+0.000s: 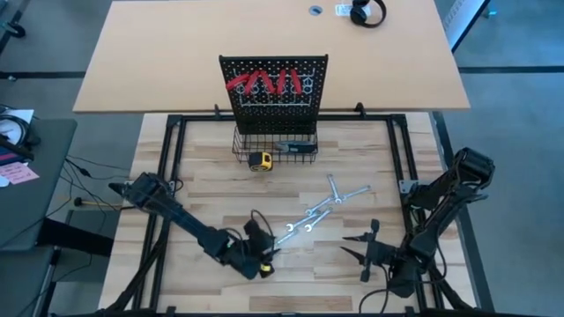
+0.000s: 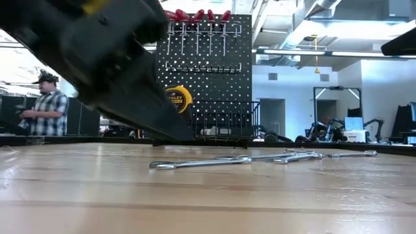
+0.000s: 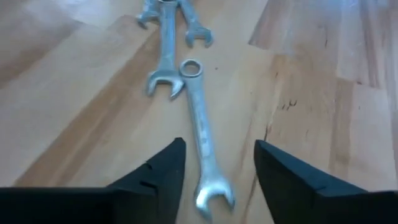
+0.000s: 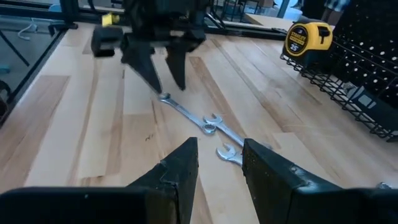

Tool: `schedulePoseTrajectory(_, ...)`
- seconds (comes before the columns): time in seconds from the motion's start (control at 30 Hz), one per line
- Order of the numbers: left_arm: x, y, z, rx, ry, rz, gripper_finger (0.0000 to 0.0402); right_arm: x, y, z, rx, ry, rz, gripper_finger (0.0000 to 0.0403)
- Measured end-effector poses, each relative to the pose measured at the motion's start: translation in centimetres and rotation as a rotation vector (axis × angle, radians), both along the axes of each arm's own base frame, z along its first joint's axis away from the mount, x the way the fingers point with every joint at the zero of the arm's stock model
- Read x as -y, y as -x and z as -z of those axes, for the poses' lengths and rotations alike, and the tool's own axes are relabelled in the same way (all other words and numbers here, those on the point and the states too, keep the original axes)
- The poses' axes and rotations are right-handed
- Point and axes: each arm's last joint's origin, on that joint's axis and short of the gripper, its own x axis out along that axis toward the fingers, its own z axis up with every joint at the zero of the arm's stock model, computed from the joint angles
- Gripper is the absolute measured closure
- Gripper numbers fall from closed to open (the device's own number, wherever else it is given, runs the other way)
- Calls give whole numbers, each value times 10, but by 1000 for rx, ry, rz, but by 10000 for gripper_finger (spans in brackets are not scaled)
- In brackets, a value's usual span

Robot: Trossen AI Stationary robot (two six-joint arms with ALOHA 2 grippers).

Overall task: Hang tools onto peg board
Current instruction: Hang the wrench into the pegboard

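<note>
The left gripper [image 3: 216, 171] is low over the wooden table [image 1: 211, 189], and its jaws stand open with a gap between them. A silver combination wrench [image 3: 200, 134] lies flat on the table in that gap: its open end is between the two fingertips, and its ring end points away from the jaws. It touches neither finger (as far as the left wrist view shows). Just beyond the ring end lie more wrenches [image 1: 330, 204], some crossing each other.

The right gripper [image 4: 219, 163] waits apart, at the table's near right side, with its jaws partly open and nothing between them.

The peg board [image 1: 274, 85] stands upright far beyond both pairs of jaws. Red-handled screwdrivers [image 1: 267, 84] hang along its upper rows. A yellow tape measure [image 1: 259, 161] sits beside the black wire basket [image 1: 275, 146] at its base.
</note>
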Motion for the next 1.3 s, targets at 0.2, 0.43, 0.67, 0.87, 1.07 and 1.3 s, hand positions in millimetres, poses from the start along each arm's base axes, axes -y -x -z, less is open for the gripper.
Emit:
schedulePoseTrajectory(0.2, -24, -19, 14, -46, -7, 15, 214, 1, -1, 0, -2, 3, 7, 267)
schedulePoseTrajectory(0.43, -37, -36, 31, -137, 75, 44, 279, 4, -4, 1, 0, -2, 22, 267)
schedulePoseTrajectory(0.67, -33, -26, 37, -212, 96, -20, 388, 3, -6, 0, 13, -28, 26, 267)
schedulePoseTrajectory(0.87, -18, -13, 35, -183, 52, -76, 393, 3, -7, -1, 17, -33, 27, 267)
schedulePoseTrajectory(1.07, -5, 12, 29, -172, -94, -170, 398, 6, -19, -3, -13, -89, 5, 267)
schedulePoseTrajectory(1.3, 6, 33, 19, -101, -177, -240, 399, 22, -62, -8, -110, -201, -172, 267)
